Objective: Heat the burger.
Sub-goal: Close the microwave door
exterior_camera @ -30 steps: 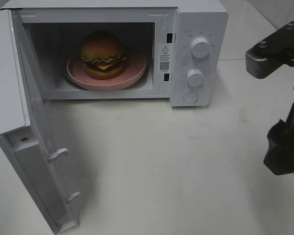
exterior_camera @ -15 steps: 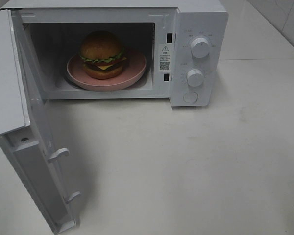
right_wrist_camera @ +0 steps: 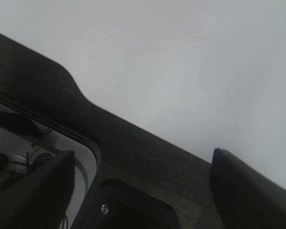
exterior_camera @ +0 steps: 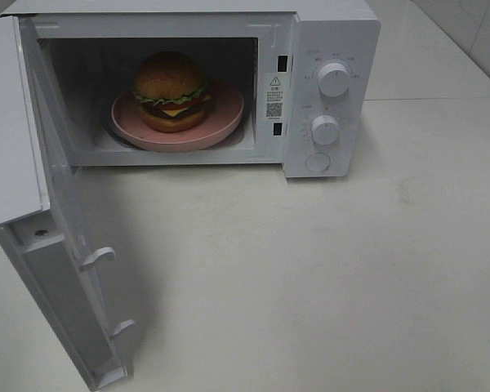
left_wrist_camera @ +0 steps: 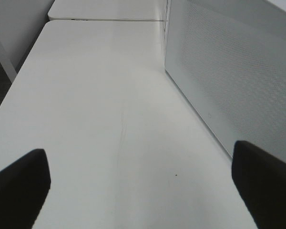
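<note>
Burger (exterior_camera: pixel 171 91) on plate (exterior_camera: pixel 229 118) in microwave (exterior_camera: pixel 347 41), far left: prob. light, soft, layers slide; take plate rim, not bun. Both jaws wide open, empty.

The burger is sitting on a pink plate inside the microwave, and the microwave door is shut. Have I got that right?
Not quite. The door is not shut: it is swung wide open, as the exterior high view shows. The rest holds: the burger sits on the pink plate inside the microwave.
</note>
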